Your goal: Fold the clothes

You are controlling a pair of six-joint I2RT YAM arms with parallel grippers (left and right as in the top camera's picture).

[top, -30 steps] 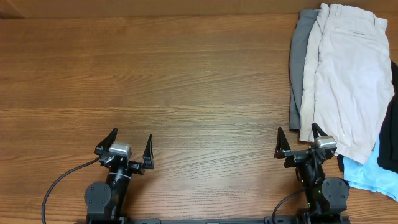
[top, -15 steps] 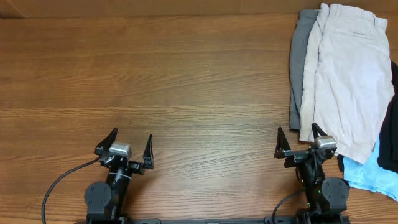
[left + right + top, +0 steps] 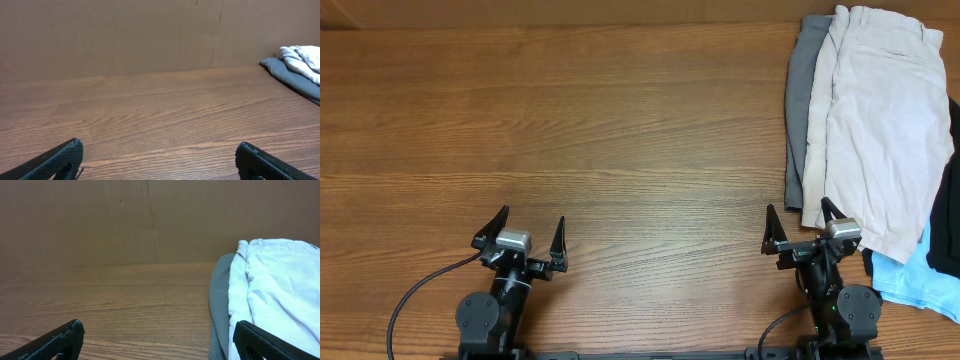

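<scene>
Overhead, the beige shorts [image 3: 880, 120] are lying over the grey shorts [image 3: 800, 110] at the far right of the table [image 3: 620, 130]. Only this view is showing the light-blue garment [image 3: 910, 280] and the black garment [image 3: 948, 235]. The left gripper [image 3: 531, 216] and the right gripper [image 3: 798, 206] are both standing wide open and holding nothing. The left wrist view is showing the pile well apart. The right wrist view is showing it near. Any label is too small to read.

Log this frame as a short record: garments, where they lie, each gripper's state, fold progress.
top garment: beige shorts
beneath, left side: grey shorts
near right of pile: light-blue garment, black garment
pile location: right end of table
left gripper: open, empty, far from pile
right gripper: open, empty, by pile's near edge
folding: not started
</scene>
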